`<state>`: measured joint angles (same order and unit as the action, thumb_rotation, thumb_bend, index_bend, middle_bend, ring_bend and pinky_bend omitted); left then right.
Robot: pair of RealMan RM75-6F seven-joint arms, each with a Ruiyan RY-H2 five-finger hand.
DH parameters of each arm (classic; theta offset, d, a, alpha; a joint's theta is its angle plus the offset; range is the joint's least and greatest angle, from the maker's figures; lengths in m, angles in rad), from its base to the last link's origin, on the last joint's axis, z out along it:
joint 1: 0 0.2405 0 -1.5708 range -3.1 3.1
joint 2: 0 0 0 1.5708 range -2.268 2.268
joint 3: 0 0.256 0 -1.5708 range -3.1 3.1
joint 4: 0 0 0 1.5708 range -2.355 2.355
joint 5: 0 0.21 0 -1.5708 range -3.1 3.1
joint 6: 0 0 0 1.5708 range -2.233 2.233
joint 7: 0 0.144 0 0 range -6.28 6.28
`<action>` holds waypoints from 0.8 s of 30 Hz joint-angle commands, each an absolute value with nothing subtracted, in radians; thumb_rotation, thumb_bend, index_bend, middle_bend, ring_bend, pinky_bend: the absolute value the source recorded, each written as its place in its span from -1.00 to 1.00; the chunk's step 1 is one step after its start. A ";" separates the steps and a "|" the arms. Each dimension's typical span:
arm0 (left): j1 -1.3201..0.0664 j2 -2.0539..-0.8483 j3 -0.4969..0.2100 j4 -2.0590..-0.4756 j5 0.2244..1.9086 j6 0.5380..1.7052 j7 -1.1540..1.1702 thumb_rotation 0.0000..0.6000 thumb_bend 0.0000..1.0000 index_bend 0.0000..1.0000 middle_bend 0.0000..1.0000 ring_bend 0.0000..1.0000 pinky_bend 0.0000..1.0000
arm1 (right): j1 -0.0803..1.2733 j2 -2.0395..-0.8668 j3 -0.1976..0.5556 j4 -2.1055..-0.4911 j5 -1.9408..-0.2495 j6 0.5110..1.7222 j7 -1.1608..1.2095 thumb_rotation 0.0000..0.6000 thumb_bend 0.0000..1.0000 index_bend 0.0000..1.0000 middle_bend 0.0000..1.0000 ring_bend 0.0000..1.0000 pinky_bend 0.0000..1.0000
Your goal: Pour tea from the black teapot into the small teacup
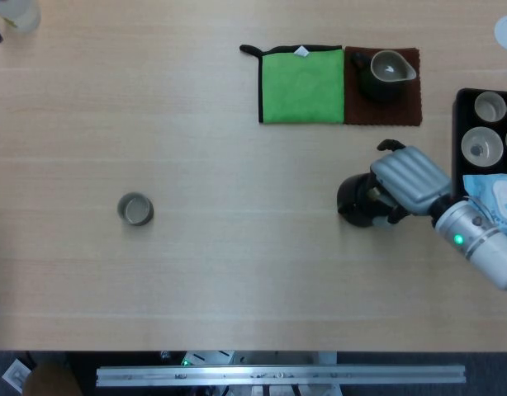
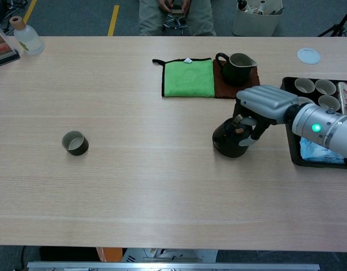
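Teapot (image 1: 358,200), black, likely heavy with tea and slick-glazed, sits near the bench's right edge; right hand (image 1: 409,181) has fingers curled around its handle side, the sensible hold.

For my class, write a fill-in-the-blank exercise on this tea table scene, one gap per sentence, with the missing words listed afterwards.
1. The right hand is over the black ______, which stands on the table.
2. The small teacup stands alone toward the ______ side of the table in both views.
3. The dark pitcher rests on a ______ cloth beside the green cloth.
4. The black tray at the table's right edge holds several pale ______.

Missing words: teapot; left; brown; cups
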<state>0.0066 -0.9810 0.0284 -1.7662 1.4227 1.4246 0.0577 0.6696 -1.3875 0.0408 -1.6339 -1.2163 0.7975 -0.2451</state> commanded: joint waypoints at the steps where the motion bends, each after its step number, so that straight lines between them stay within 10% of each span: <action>1: 0.006 -0.979 0.029 -1.772 1.424 1.425 0.060 1.00 -0.51 -0.35 -0.45 -0.52 -0.56 | 0.668 -1.367 0.045 -1.643 -1.245 0.800 -0.200 0.79 -1.00 1.00 0.93 0.78 -0.62; 8: 0.003 -0.977 0.029 -1.786 1.430 1.428 0.071 1.00 -0.51 -0.35 -0.45 -0.52 -0.56 | 0.650 -1.339 0.057 -1.660 -1.316 0.847 -0.098 0.21 -1.00 1.00 0.95 0.81 -0.62; 17: 0.002 -0.972 0.031 -1.801 1.440 1.433 0.083 1.00 -0.51 -0.35 -0.45 -0.52 -0.56 | 0.626 -1.307 0.059 -1.703 -1.366 0.930 -0.123 0.21 -0.98 1.00 1.00 0.92 -0.57; 24: 0.002 -0.970 0.033 -1.806 1.443 1.435 0.084 1.00 -0.51 -0.35 -0.45 -0.52 -0.56 | 0.612 -1.296 0.049 -1.723 -1.392 0.961 -0.141 0.21 -0.54 1.00 1.00 0.95 -0.56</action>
